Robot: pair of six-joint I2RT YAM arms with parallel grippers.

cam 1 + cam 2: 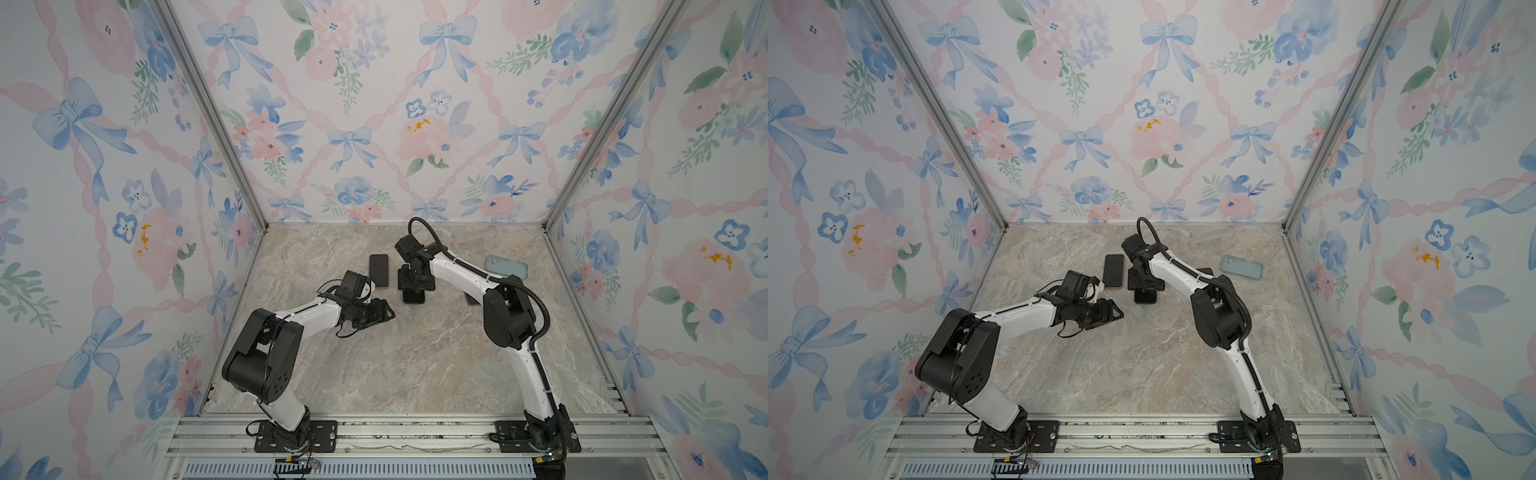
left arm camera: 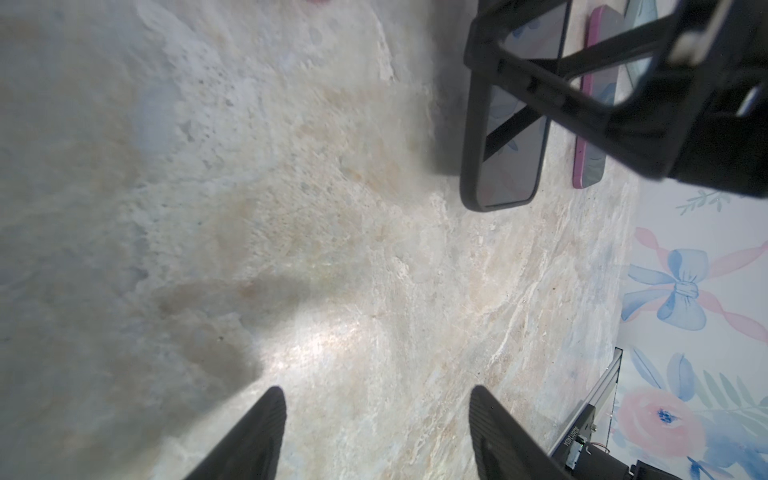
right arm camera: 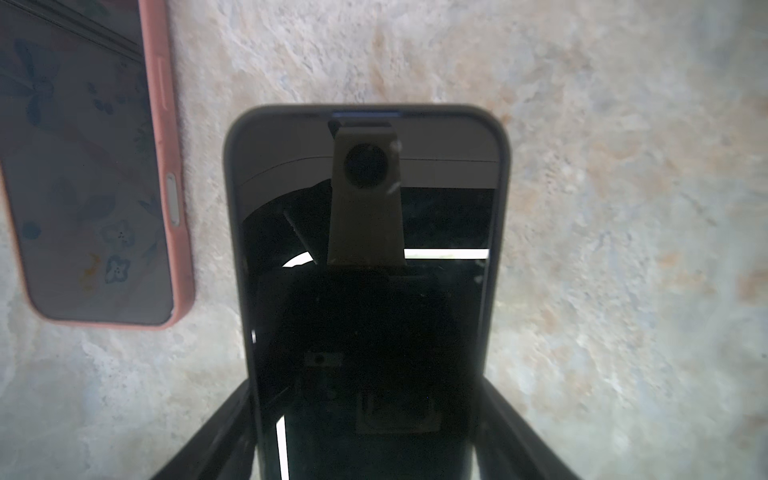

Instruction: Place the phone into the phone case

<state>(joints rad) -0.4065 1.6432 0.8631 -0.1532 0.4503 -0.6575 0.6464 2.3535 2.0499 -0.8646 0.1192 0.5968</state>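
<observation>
Right claw (image 3: 365, 395) clasping black-cased phone (image 3: 365, 299) by long edges, pink phone (image 3: 95, 174) beside

A robot-lab test booth: floral-papered walls (image 1: 353, 124) on aluminium framing (image 1: 210, 112), marble-look worktop (image 1: 415, 365), arm-mounting rail (image 1: 415, 430) at six o'clock.

Marbled beige surface (image 1: 415, 365) floors a booth papered in blue bows, pink ribbons and flowers, with a back wall (image 1: 374, 104) at 12 o'clock and side walls at 9 (image 1: 83, 208) and 3 o'clock (image 1: 706, 208). Aluminium posts (image 1: 217, 120) (image 1: 609, 120) run up from the far corners. A slotted aluminium rail (image 1: 415, 432) spans the 6 o'clock edge, and a vented grille (image 1: 395, 469) lies beside it.
</observation>
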